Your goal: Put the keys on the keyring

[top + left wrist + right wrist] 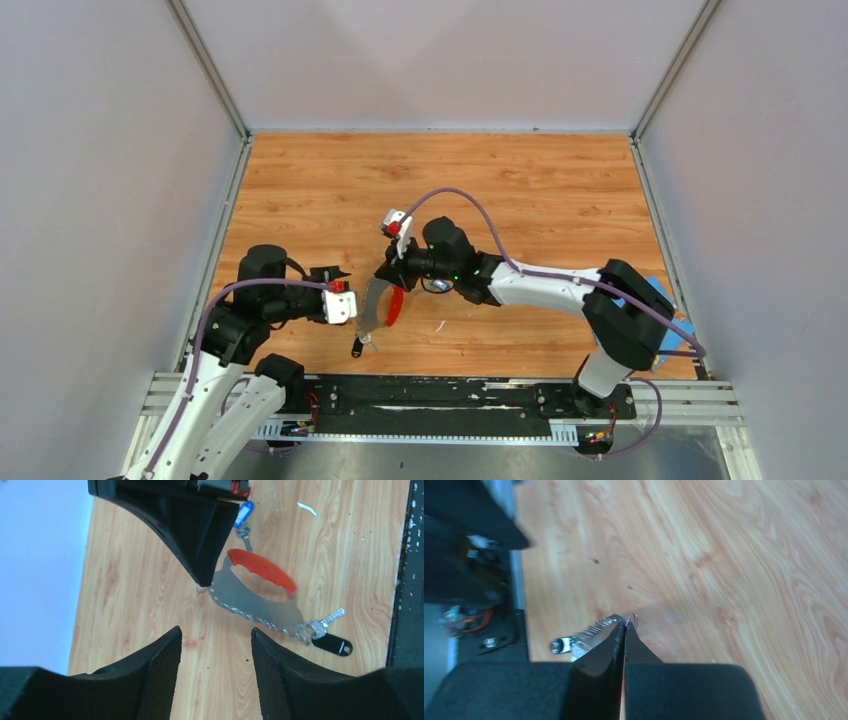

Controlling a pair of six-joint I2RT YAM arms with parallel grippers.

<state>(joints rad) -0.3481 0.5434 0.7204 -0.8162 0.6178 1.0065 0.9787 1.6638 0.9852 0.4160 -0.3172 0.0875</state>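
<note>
Though light, seems stiff, thin and slick: keyring (260,605) best taken at red grip (262,570) or wire end. One end pinched by right gripper (202,582), fingers pressed together. Left gripper (215,635) spread, empty, near keyring. Black key (331,643) touching keyring's opposite end; blue key (243,516) just beside keyring.

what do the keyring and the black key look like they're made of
The keyring: its curved band looks like red plastic, smooth and evenly coloured; the fanned pieces look like bare metal, grey with bright glints. The black key: the head is probably glossy black plastic, given its soft highlight; the bit is silvery, shiny metal.
</note>
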